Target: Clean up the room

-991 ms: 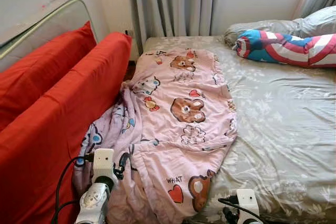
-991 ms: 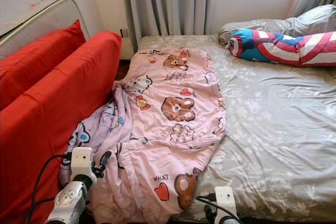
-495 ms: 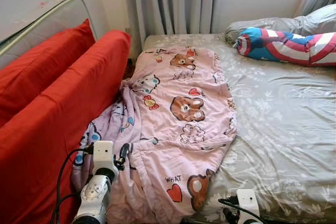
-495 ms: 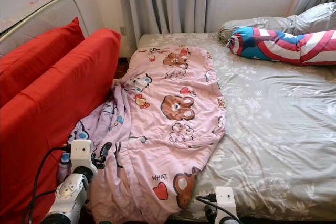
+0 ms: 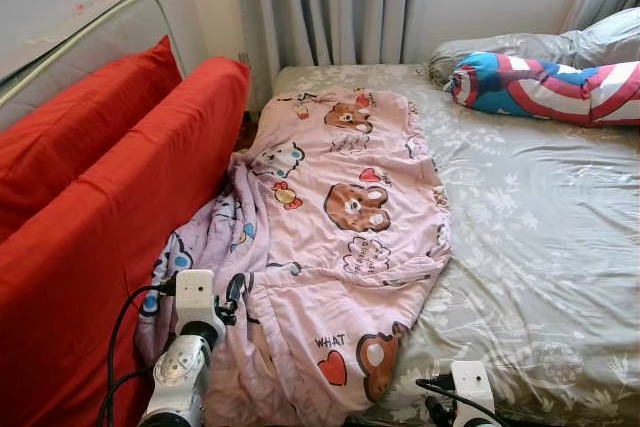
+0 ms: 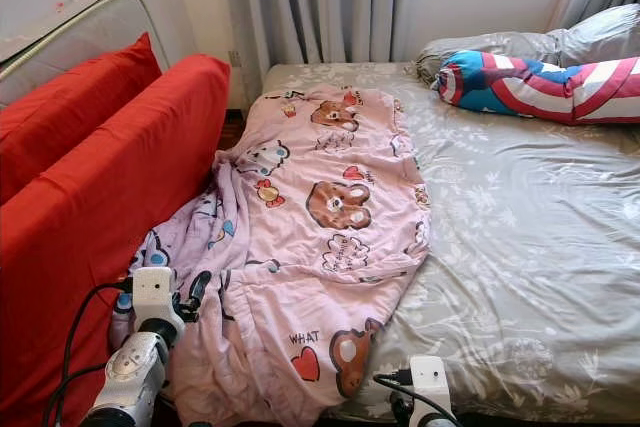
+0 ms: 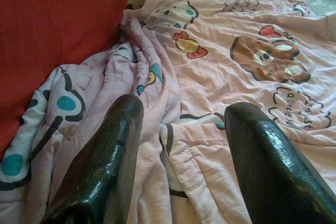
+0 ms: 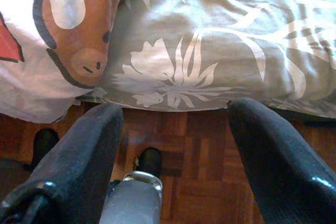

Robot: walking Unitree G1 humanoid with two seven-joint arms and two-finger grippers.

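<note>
A pink quilt (image 5: 350,207) printed with bears and hearts lies crumpled along the left side of the bed (image 5: 540,227), its lower end hanging over the near edge. My left gripper (image 7: 181,111) is open, its fingers (image 7: 115,145) hovering just above the quilt's bunched left folds beside the red cushion. In the head view the left wrist (image 5: 195,297) sits at that lower left corner of the quilt. My right gripper (image 8: 176,111) is open, low at the bed's near edge over the wooden floor (image 8: 189,182), with the quilt's corner (image 8: 63,40) just ahead.
Two big red cushions (image 5: 110,217) lean along the left, against a mattress stood on edge (image 5: 90,37). A red, white and blue bolster (image 5: 545,87) and a grey pillow (image 5: 520,47) lie at the bed's head. Grey curtains (image 5: 330,7) hang behind.
My left wrist has edged slightly forward toward the quilt's folds. The view has shifted a little; the quilt and the right arm stay put.
</note>
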